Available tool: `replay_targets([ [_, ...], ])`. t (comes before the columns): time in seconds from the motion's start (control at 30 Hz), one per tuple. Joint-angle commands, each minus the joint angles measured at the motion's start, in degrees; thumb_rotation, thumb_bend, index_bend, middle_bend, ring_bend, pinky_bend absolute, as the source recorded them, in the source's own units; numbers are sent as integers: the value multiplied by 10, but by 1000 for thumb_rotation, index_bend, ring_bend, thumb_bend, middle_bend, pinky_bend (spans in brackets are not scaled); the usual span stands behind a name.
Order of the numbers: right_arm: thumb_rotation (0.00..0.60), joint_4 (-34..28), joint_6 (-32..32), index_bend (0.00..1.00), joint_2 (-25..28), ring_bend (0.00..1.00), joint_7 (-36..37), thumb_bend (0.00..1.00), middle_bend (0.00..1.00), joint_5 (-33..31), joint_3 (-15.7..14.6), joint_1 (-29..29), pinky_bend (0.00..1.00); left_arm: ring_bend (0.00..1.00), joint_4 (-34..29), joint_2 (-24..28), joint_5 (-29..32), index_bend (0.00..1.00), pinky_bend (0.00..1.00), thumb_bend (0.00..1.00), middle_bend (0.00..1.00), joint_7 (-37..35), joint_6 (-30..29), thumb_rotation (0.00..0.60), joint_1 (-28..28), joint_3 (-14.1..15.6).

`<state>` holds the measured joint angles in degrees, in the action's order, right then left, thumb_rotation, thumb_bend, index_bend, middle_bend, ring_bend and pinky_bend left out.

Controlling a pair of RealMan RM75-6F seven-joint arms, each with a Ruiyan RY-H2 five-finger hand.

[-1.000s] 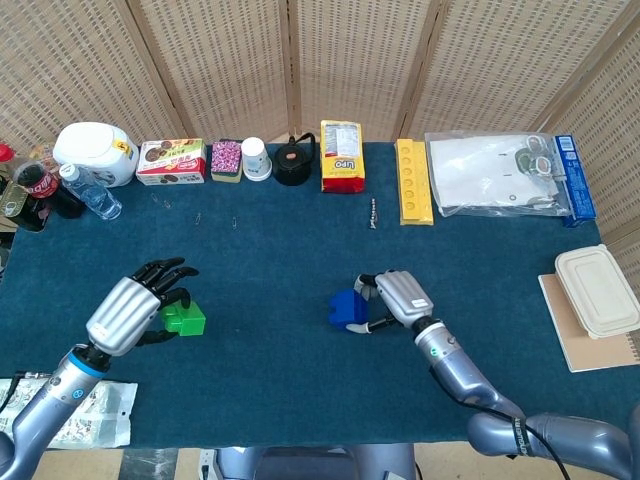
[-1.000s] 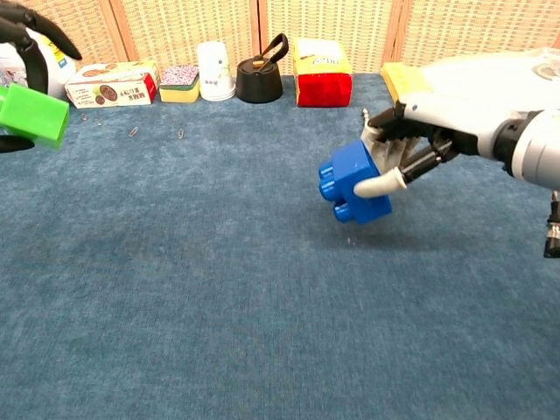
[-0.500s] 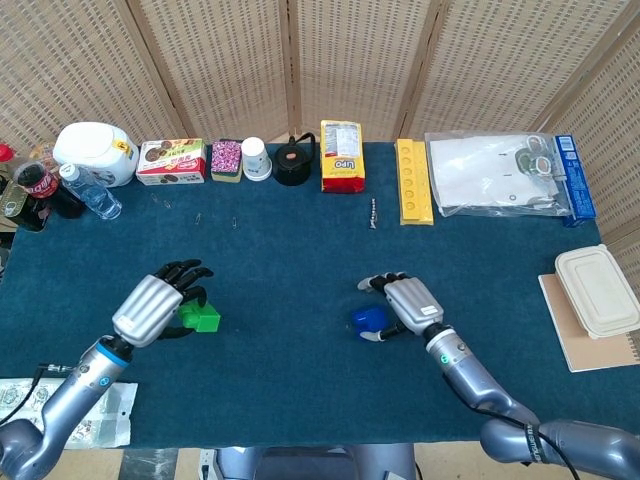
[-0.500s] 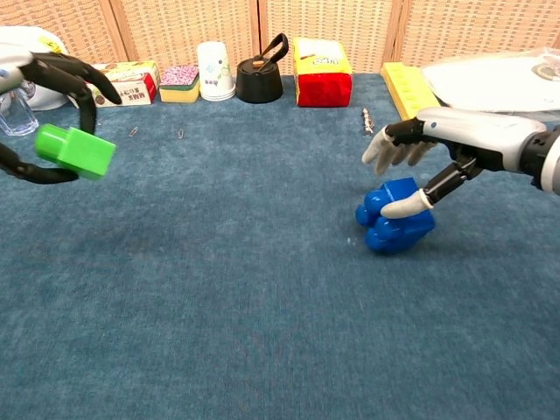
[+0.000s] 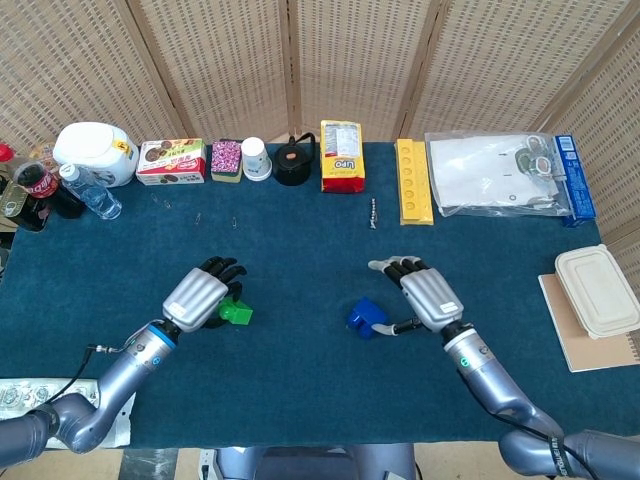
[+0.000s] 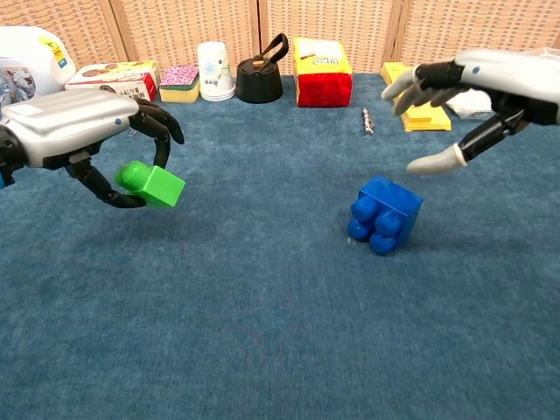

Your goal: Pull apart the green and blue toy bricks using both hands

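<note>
The two bricks are apart. The left hand [image 6: 105, 140] grips the green brick [image 6: 151, 184] just above the cloth; the blue brick [image 6: 385, 213] lies free (studs facing the camera), below the right hand [image 6: 464, 96], whose fingers are spread, holding nothing.

Green brick [image 6: 152, 184] in left hand [image 6: 83, 137]; blue brick [image 6: 385, 213] on table [image 6: 262, 332], below-left of right hand [image 6: 464, 87].

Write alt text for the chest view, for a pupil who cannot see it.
On a blue cloth table, the robot's left hand holds a green toy brick, while the right hand hangs open above a blue toy brick lying alone on the cloth. Snack boxes, a paper cup and a black kettle line the far edge.
</note>
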<state>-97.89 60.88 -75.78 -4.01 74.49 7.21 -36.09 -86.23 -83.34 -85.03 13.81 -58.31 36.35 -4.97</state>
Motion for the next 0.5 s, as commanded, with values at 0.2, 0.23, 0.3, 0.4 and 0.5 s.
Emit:
replay_targets([
  [0.2, 387, 0, 58, 161, 17, 171, 17, 146, 223, 20, 19, 27, 141, 75, -37, 19, 42, 41, 170, 131, 164, 47, 2, 600, -2, -7],
  [0.23, 386, 2, 63, 161, 20, 172, 20, 146, 222, 21, 21, 30, 141, 72, -42, 25, 46, 18, 170, 123, 156, 47, -2, 600, -4, -8],
  [0.3, 389, 7, 75, 163, 22, 173, 22, 146, 228, 21, 25, 37, 144, 69, -55, 40, 53, 4, 169, 120, 151, 44, -12, 600, -12, -9],
  [0.4, 387, 26, 95, 180, 17, 179, 29, 145, 238, 20, 26, 50, 147, 69, -75, 67, 46, 4, 170, 119, 151, 32, -47, 600, -34, -5],
  [0.5, 388, 50, 114, 197, 12, 198, 26, 144, 253, 19, 26, 65, 161, 69, -85, 98, 24, 4, 170, 119, 151, 11, -102, 600, -69, 7],
])
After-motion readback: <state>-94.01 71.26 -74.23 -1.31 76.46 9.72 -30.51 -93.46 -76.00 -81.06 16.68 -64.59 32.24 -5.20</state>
